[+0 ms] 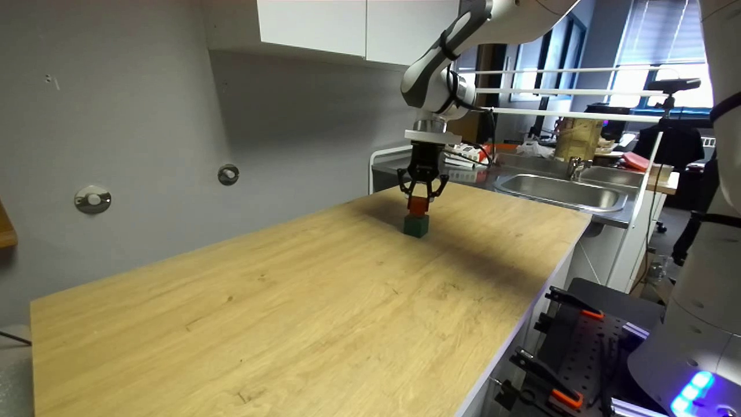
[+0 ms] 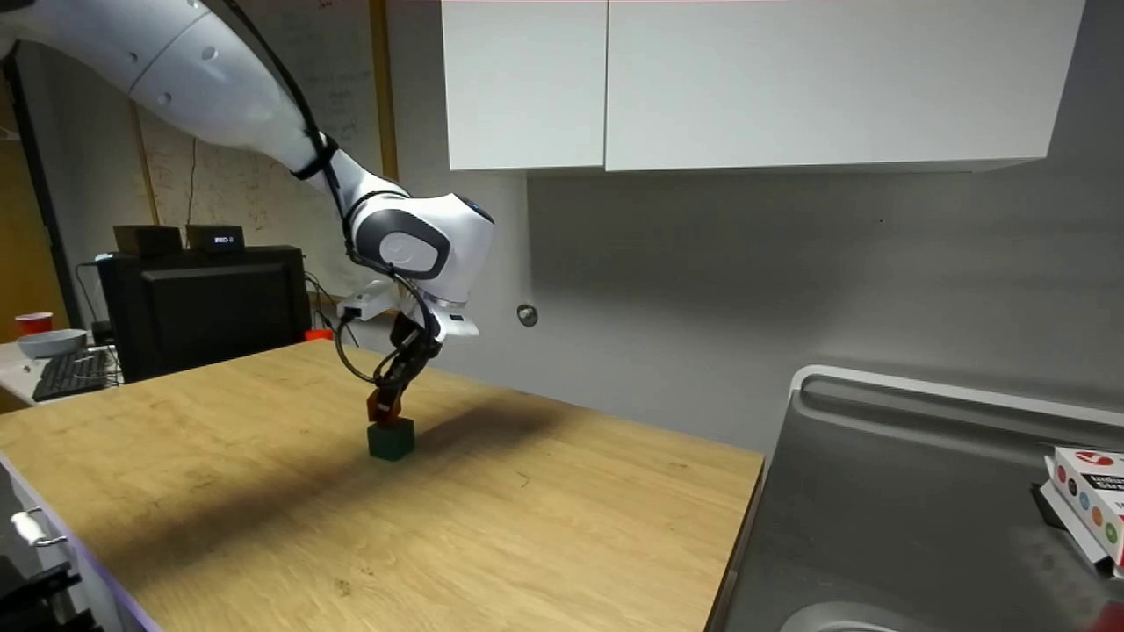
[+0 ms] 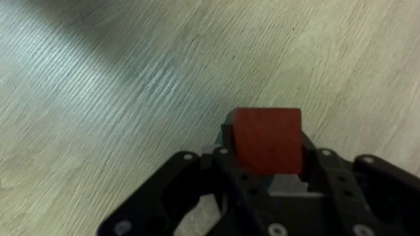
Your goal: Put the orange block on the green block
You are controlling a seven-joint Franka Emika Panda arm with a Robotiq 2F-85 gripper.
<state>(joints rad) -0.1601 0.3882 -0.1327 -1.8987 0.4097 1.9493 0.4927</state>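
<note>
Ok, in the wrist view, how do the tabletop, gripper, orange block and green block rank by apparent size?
Largest to smallest:
1. Tabletop
2. Gripper, visible part
3. Orange block
Unranked: green block, mostly hidden, only slivers showing.

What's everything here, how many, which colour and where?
table: one, light wood, along the grey wall
green block: one, dark green, on the table
orange block: one, red-orange, over the green block, seemingly touching it
cupboard doors: two, white, high on the wall
round fittings: two, silver, lower on the wall
counter: one, grey metal, past the table's end
sink: one, silver, in the counter
tap: one, silver, at the sink
box: one, white with dots, on the counter
background clutter: uncounted, mixed colours, beyond the sink
arm: one, mostly white, above the table
gripper: one, black, closed on the orange block
</note>
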